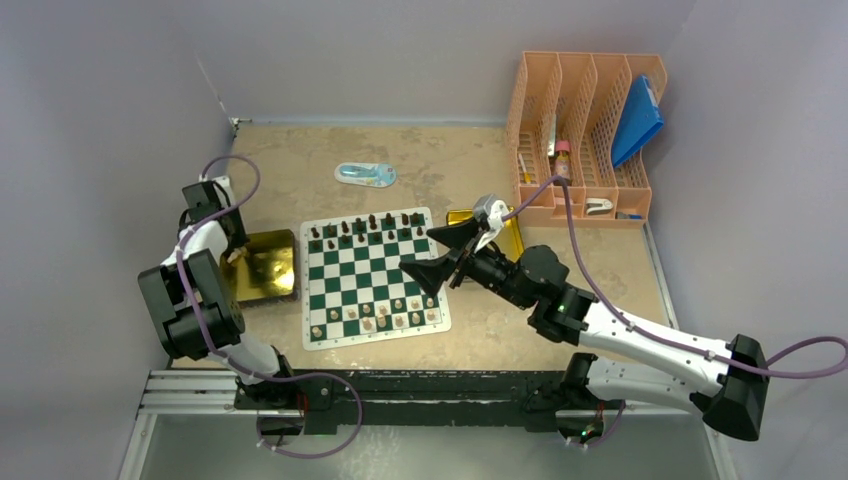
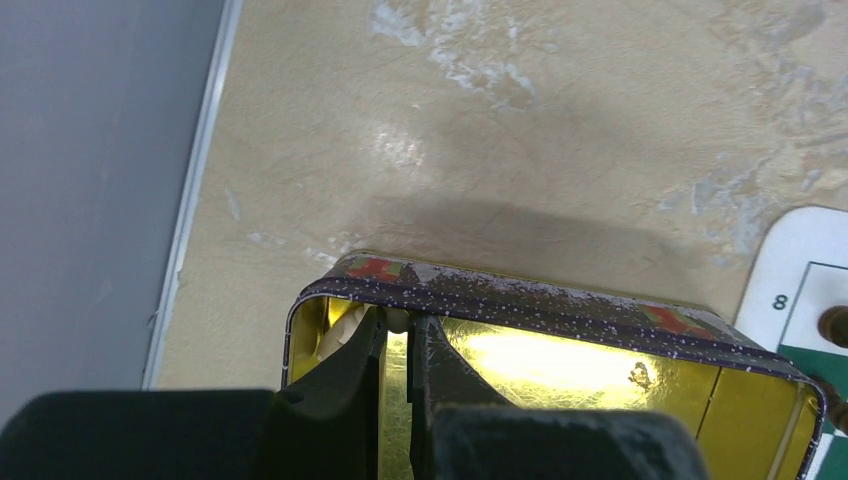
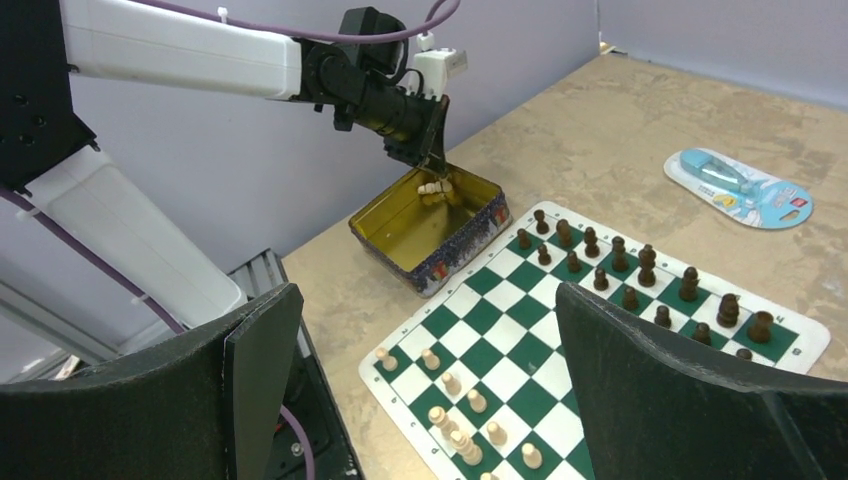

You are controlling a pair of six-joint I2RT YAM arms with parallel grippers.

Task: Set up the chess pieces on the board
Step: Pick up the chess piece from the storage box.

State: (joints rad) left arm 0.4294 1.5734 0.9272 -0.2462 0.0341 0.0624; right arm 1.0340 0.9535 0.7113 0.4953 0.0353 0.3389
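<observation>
Closed on a cream piece (image 2: 397, 318) in a corner of the tin (image 2: 560, 300), the left end effector (image 2: 398, 327) could lose that tip-only hold when lifting, while the right end effector (image 1: 437, 255) hangs open over the board (image 1: 355, 285).

The right gripper (image 3: 428, 300) hangs over the board (image 3: 560, 350), its fingers spread wide at either side of the frame. Dark pieces (image 3: 640, 265) stand in two rows along the board's far edge; cream pieces (image 3: 452, 383) stand unevenly on the near squares. Just beside the board's left edge sits an open gold tin (image 3: 400, 225). The left gripper (image 3: 437, 160) reaches down into it, fingers drawn together, tips at the loose pieces (image 3: 432, 187) inside. A blue packet (image 3: 738, 188) lies on the table (image 3: 600, 130) beyond
</observation>
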